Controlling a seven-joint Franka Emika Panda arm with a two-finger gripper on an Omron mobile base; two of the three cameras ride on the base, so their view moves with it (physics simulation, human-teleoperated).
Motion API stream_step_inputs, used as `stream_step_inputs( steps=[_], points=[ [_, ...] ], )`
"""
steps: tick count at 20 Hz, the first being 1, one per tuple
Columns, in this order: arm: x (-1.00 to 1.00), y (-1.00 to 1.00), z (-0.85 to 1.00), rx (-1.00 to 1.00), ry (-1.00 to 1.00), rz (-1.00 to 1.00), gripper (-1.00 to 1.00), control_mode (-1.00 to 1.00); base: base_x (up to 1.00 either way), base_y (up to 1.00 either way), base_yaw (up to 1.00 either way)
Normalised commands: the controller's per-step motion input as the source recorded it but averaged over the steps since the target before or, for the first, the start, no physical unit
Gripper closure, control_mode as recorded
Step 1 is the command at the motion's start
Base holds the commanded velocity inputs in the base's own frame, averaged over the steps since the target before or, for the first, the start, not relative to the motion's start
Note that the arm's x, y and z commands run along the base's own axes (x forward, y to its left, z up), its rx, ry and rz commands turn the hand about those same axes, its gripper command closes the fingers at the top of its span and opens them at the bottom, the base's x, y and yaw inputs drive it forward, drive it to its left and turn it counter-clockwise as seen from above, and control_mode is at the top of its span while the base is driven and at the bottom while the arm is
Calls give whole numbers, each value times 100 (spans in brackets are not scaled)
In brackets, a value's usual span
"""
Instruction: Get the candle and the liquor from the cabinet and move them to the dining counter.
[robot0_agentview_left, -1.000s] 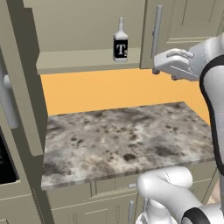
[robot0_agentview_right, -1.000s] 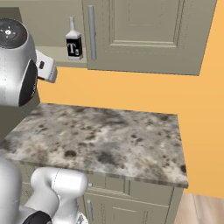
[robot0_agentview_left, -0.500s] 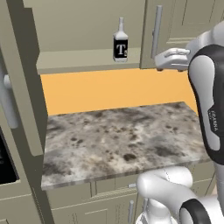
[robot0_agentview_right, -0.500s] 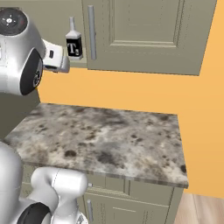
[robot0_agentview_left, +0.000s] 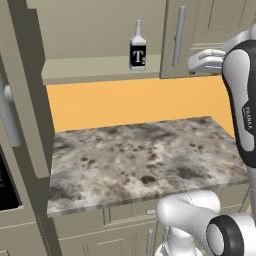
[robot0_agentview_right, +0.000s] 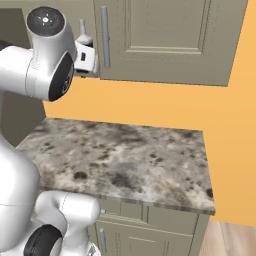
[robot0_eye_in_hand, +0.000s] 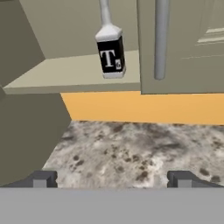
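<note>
While standing upright near the front edge of the open cabinet (robot0_agentview_left: 100, 70) shelf, close to the shut door's handle (robot0_eye_in_hand: 161, 39), bottle (robot0_agentview_left: 137, 50) untouched. Gripper (robot0_eye_in_hand: 111, 179) wide apart, holding nothing, short of the shelf above the worktop (robot0_agentview_left: 140, 160). No candle visible. Judged barely begun: both items left to fetch and carry.

Arm raised, end effector (robot0_eye_in_hand: 111, 179) level, fingers wide apart, holding nothing.
</note>
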Motion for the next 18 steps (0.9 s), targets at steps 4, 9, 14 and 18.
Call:
stream_step_inputs(
  steps=[4, 9, 14, 18],
  points=[
    [40, -21, 11, -1, 0, 0, -100, -100, 0, 0, 0],
    [47, -9, 8, -3, 0, 0, -100, -100, 0, 0, 0],
    [43, 0, 10, -9, 0, -1, -100, -100, 0, 0, 0],
    [45, -1, 6, -6, -5, -3, -100, -100, 0, 0, 0]
  ],
)
